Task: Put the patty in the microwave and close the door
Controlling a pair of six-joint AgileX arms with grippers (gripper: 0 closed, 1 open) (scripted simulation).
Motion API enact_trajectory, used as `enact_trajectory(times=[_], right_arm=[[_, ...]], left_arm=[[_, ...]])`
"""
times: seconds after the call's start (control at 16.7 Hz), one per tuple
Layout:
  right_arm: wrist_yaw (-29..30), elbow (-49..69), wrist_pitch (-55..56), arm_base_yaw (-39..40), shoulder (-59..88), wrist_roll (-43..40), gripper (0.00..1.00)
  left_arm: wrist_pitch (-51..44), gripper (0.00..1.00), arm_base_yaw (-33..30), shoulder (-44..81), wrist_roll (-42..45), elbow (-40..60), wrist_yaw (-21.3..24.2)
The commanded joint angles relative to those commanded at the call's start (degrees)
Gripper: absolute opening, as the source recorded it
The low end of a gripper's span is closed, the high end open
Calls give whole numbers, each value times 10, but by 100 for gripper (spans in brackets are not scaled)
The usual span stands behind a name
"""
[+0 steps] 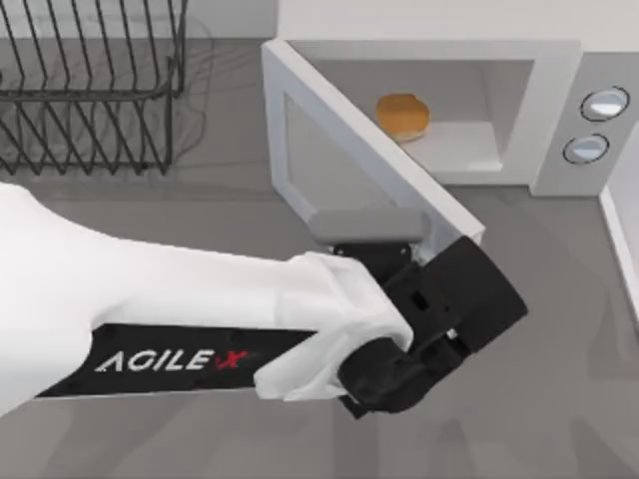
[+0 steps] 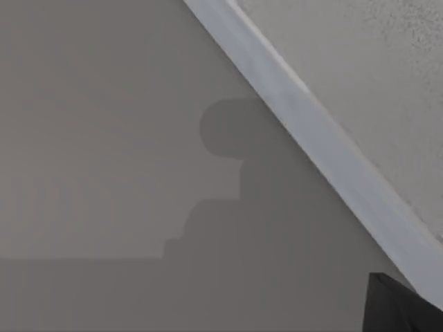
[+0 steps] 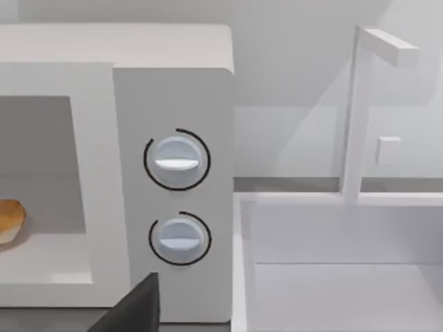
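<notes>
- Nearest the top camera is the left arm, white with AGILEX lettering, reaching in from 9 o'clock across the middle of the table [image 1: 559,399].
- Left hand [image 1: 439,319]: the black end of the arm sits just below the free edge of the door [image 1: 339,140], at about 5 o'clock from the centre of the top view. Whether its fingers are spread or closed cannot be told, and nothing can be seen held in it.
- Door: it stands partly open, swung out from its hinge side at the left front corner of the microwave [image 1: 544,120] and running diagonally toward 5 o'clock. A grey bar handle [image 1: 364,227] lies on its outer face, just above the hand. In the left wrist view the door's pale edge [image 2: 311,131] crosses the frame diagonally.
- Patty [image 1: 403,116]: the orange-brown disc lies on the cavity floor inside the microwave, toward the back, at about 12 o'clock in the top view. In the right wrist view it [image 3: 8,220] shows at the cavity opening.
- Microwave: the white body stands at the far side of the table, between 12 and 2 o'clock. Its grey side panel carries two round buttons [image 1: 596,125], one above the other.
- Wire rack [image 1: 95,80]: the black rack stands at 10 o'clock, well apart from the microwave.
- Right hand [image 3: 135,311]: a dark part shows low in the right wrist view, near the microwave's button panel; its finger state cannot be told.
- White sink [image 3: 332,277]: it stands just beside the microwave, with a white faucet [image 3: 356,104] rising behind it.
</notes>
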Motion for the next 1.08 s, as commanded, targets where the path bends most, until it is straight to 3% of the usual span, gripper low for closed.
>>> enact_trajectory(times=[0.54,1.08], right_arm=[[0,0,0,0,0,0,100],[0,0,0,0,0,0,100]], left_arm=[[-23,0,9,22,-12,37,-10],[-136,0,-40,161,-70,253,-28]])
